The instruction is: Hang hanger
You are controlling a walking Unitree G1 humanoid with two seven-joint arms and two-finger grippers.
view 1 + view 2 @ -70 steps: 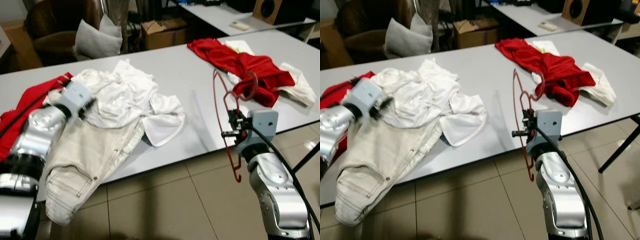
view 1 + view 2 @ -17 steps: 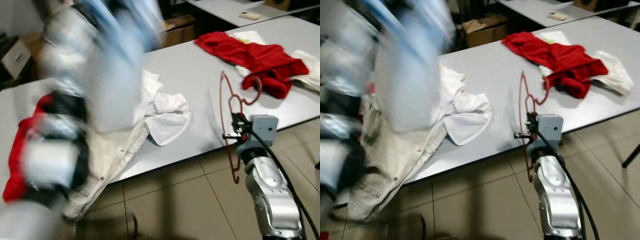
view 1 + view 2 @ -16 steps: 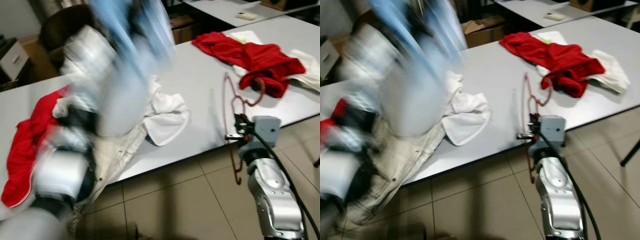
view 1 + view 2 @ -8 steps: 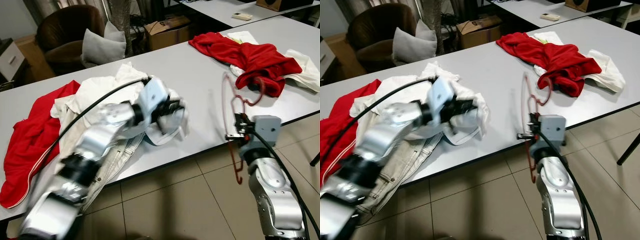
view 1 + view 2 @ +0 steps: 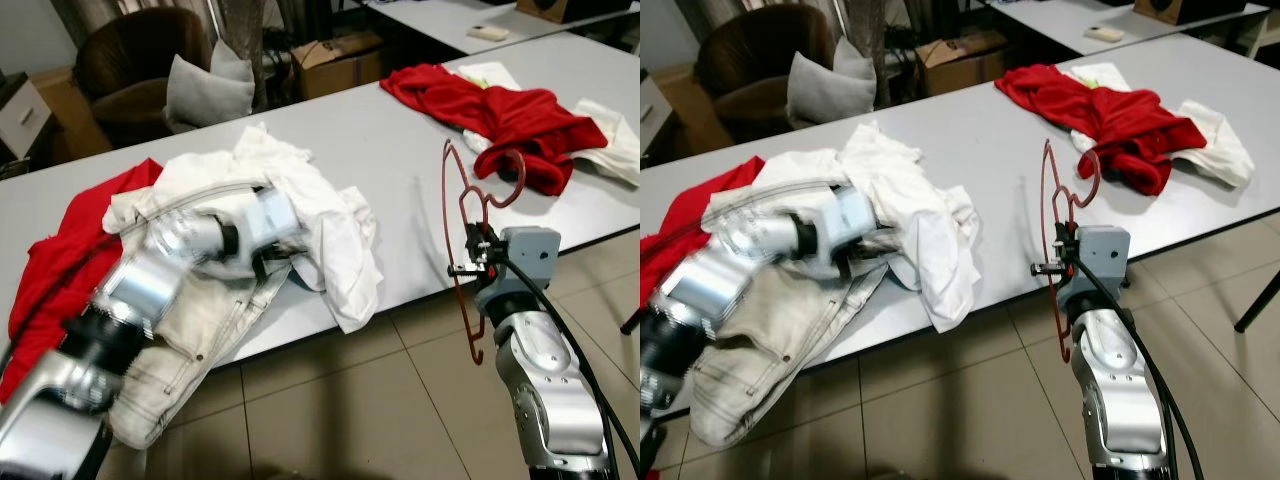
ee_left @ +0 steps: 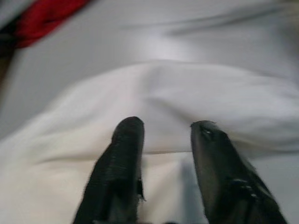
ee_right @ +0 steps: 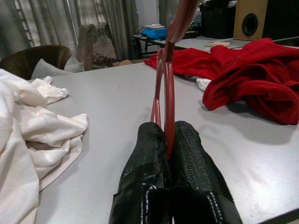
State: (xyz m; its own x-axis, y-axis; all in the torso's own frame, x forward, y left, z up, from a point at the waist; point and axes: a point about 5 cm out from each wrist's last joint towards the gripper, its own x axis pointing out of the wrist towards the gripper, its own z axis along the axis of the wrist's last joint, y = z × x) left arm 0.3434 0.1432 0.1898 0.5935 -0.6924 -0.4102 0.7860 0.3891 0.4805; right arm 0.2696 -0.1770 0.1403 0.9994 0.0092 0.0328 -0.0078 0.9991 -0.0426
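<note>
A thin red wire hanger [image 5: 462,205] stands upright over the front edge of the grey table [image 5: 400,160]. My right gripper [image 5: 470,262] is shut on its lower wire, and the fingers [image 7: 154,154] pinch it in the right wrist view. My left gripper [image 5: 268,258] lies low on a crumpled white shirt [image 5: 325,215]. Its fingers [image 6: 124,154] stand open over the white cloth [image 6: 187,98]. Part of the shirt hangs over the table's front edge.
Beige jeans [image 5: 185,340] drape off the table under my left arm, beside a red garment [image 5: 55,265]. Red and white clothes [image 5: 515,110] lie at the far right. A brown armchair with a grey cushion [image 5: 205,90] and a cardboard box [image 5: 335,60] stand behind. Tiled floor lies in front.
My left arm swung down across the view and drew back left onto the shirt. The white shirt has slid toward the front edge and now hangs over it. The hanger stays put.
</note>
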